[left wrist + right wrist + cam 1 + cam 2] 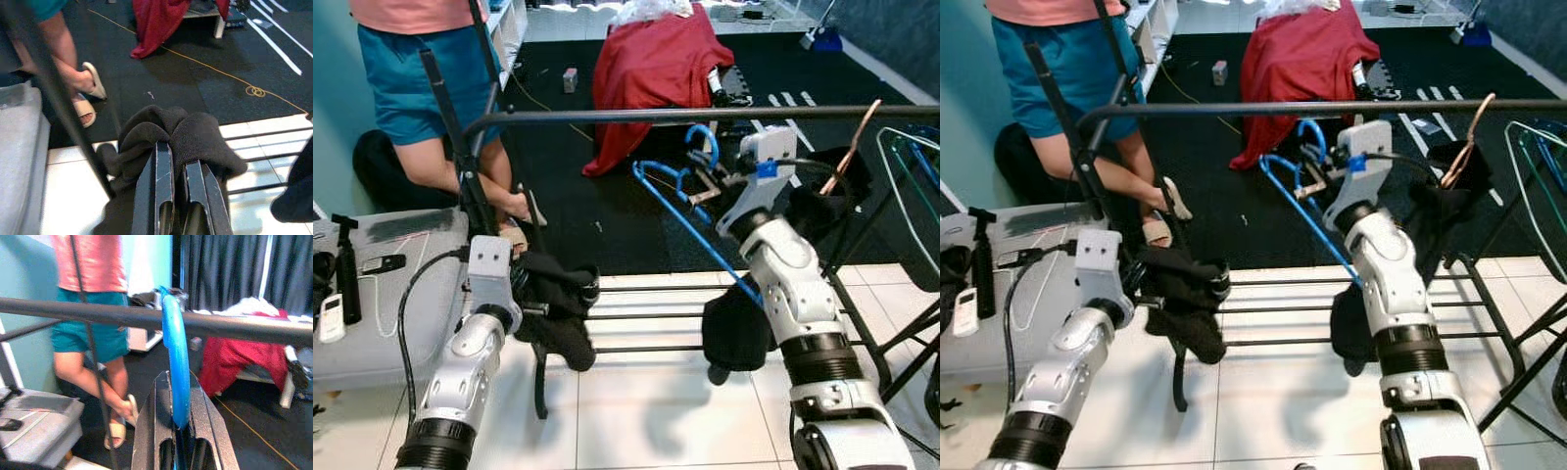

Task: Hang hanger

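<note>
A black clothes rail crosses a room with white tiles and a dark carpet. The right gripper is raised just under the rail, fingers clenched on a blue hanger whose hook sits near the rail. The left gripper, held low, grasps a dark garment. A person stands beyond.
</note>
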{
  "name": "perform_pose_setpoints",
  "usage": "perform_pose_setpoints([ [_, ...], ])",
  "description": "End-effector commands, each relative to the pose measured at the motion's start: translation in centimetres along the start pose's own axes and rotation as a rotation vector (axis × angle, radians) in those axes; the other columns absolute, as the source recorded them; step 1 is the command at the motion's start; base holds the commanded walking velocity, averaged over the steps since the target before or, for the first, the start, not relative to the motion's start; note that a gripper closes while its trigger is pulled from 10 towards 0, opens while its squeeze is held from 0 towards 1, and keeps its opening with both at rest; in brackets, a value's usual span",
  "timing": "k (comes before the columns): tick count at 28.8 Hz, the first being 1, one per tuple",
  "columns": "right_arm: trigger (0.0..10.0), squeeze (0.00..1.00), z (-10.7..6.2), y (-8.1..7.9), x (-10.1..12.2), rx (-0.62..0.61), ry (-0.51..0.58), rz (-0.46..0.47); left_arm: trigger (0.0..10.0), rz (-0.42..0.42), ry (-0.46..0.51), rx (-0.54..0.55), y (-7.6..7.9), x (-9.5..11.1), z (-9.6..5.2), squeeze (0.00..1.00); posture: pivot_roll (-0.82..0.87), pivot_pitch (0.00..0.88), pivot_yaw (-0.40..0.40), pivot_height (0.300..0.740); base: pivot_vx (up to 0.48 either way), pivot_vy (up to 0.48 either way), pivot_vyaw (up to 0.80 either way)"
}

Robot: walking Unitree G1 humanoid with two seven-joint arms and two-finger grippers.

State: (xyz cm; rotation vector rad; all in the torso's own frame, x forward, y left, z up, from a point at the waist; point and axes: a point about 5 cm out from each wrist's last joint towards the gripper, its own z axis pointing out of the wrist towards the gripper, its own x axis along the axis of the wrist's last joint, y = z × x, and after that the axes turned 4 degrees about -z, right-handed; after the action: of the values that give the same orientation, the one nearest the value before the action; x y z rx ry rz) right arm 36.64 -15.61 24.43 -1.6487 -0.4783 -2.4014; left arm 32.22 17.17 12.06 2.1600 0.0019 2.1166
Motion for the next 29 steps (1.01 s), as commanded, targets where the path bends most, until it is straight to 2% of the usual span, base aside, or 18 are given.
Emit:
perform_pose_setpoints([
  [1, 10.0, 0.00, 0.2, 0.3, 0.5, -0.014, 0.016, -0.015, 10.0, 0.008, 0.052, -0.027, 0.6, 0.8, 0.0, 0.00, -0.09, 0.160, 0.013, 0.740, 0.405, 0.000, 0.00],
  [4, 10.0, 0.00, 0.2, 0.4, 0.6, -0.020, 0.027, 0.019, 10.0, 0.009, 0.057, -0.054, 1.4, 0.7, -0.1, 0.00, -0.10, 0.161, 0.014, 0.740, 0.410, 0.000, -0.27],
  [8, 10.0, 0.00, 0.2, 0.4, 0.7, -0.019, 0.033, 0.014, 10.0, 0.006, 0.057, -0.062, 1.6, 0.6, -0.1, 0.00, -0.10, 0.161, 0.013, 0.740, 0.412, 0.000, -0.72],
  [15, 10.0, 0.00, 0.3, 0.4, 0.8, -0.006, 0.047, 0.012, 10.0, 0.003, 0.058, -0.068, 1.9, 0.6, 0.0, 0.00, -0.10, 0.161, 0.013, 0.740, 0.411, 0.000, 0.00],
  [29, 10.0, 0.00, 0.7, -0.7, 0.6, 0.027, 0.053, 0.035, 10.0, -0.007, 0.068, -0.098, 2.2, 0.3, -0.8, 0.00, -0.10, 0.150, 0.007, 0.740, 0.000, 0.000, 0.00],
])
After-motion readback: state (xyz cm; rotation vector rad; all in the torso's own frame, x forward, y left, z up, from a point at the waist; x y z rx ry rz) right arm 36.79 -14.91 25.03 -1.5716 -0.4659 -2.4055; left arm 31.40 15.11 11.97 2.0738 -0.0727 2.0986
